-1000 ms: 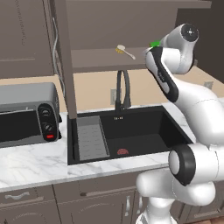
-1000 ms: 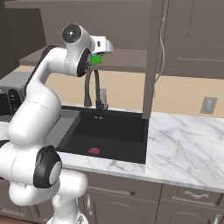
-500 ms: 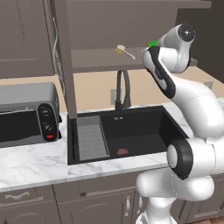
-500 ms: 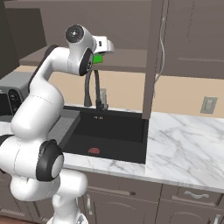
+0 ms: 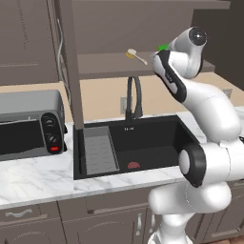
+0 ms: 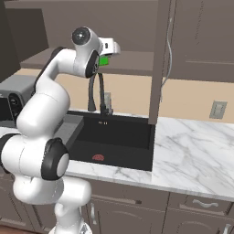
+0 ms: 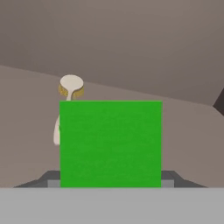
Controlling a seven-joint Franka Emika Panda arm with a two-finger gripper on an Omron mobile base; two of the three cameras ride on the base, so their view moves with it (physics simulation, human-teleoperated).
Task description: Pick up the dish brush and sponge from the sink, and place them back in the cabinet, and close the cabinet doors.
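Observation:
My gripper [image 7: 109, 175] is shut on the bright green sponge [image 7: 110, 142], with a dark fingertip showing at each lower side of it. The arm is raised to the cabinet shelf [image 5: 102, 64], and the sponge [image 6: 104, 60] sits at the shelf's front edge under the white hand. Whether it touches the shelf I cannot tell. The dish brush [image 5: 136, 55] lies on the shelf, left of the sponge [image 5: 163, 47]. In the hand view the brush [image 7: 70, 87] lies just beyond the sponge, cream head away from me. The black sink [image 5: 143, 143] is below.
An open cabinet door [image 5: 72, 81] stands edge-on left of the shelf, and the other door [image 6: 161, 59] stands right of it. The black faucet [image 5: 133, 97] rises under the shelf. A grey toaster oven [image 5: 28, 124] sits on the marble counter [image 6: 192, 151].
The arm has shifted slightly at the shelf with the sponge still in the gripper. The brush has not moved.

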